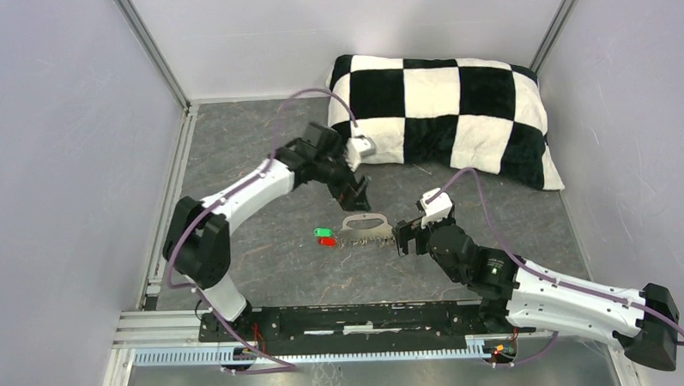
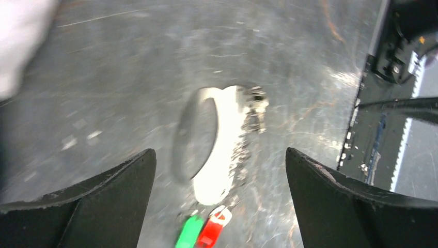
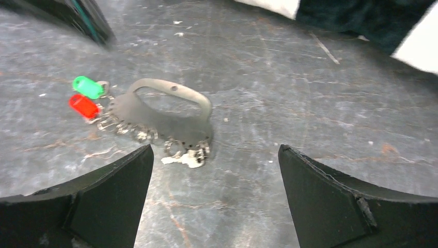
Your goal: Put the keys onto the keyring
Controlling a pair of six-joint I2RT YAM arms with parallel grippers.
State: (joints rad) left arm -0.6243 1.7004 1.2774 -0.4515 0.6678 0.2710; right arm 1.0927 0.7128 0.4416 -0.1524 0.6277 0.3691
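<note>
A: Walls?
B: Plain pale grey walls (image 1: 54, 169) on three sides, metal posts (image 1: 151, 49) in the back corners.
A: Surface?
B: Dark marbled worktop (image 1: 260, 153), scuffed. Checked pillow (image 1: 455, 95) back right. Metal rail (image 1: 327, 352) along the near edge. Even light.

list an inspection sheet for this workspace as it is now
surface: grey marbled tabletop, scuffed, a few pale specks
job's things: keyring lies flat mid-table; green tag and red tag at one end, bare key at its ringed edge; no black tag seen
clutter: checked pillow at the far side
grippers: left gripper open, empty, close by the keyring's far side; right gripper open, empty, by its right end
cables: purple cable looping along each arm
surroundings: pale walls, metal rail at the near edge
</note>
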